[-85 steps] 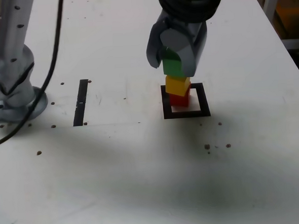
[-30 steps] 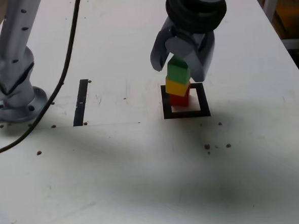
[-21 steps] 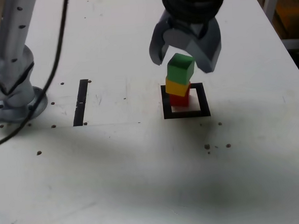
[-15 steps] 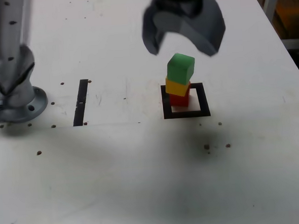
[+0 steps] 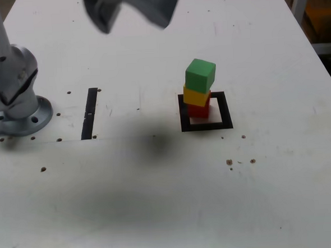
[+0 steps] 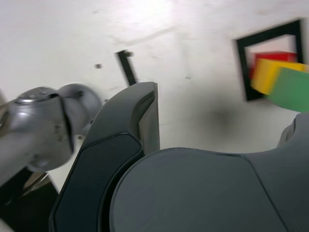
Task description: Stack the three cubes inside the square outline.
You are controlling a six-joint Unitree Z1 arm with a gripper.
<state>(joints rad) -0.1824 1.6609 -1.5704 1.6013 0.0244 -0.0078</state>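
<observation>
My gripper (image 5: pixel 130 11) hangs open, empty; green cube (image 5: pixel 200 75) tops yellow cube (image 5: pixel 197 96), red cube (image 5: pixel 198 110) inside square outline (image 5: pixel 206 125).

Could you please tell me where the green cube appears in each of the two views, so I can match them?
Exterior view: the green cube tops the stack, right of centre.
Wrist view: the green cube sits at the picture's edge, partly cut off, beside the yellow cube.
Shared landmark: the square outline around the stack's base.

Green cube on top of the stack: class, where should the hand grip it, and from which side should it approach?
Grip the green cube by two opposite vertical faces, coming straight down from above. It sits highest, on the yellow cube, with its top and sides free; a sideways approach risks toppling the stack.
</observation>
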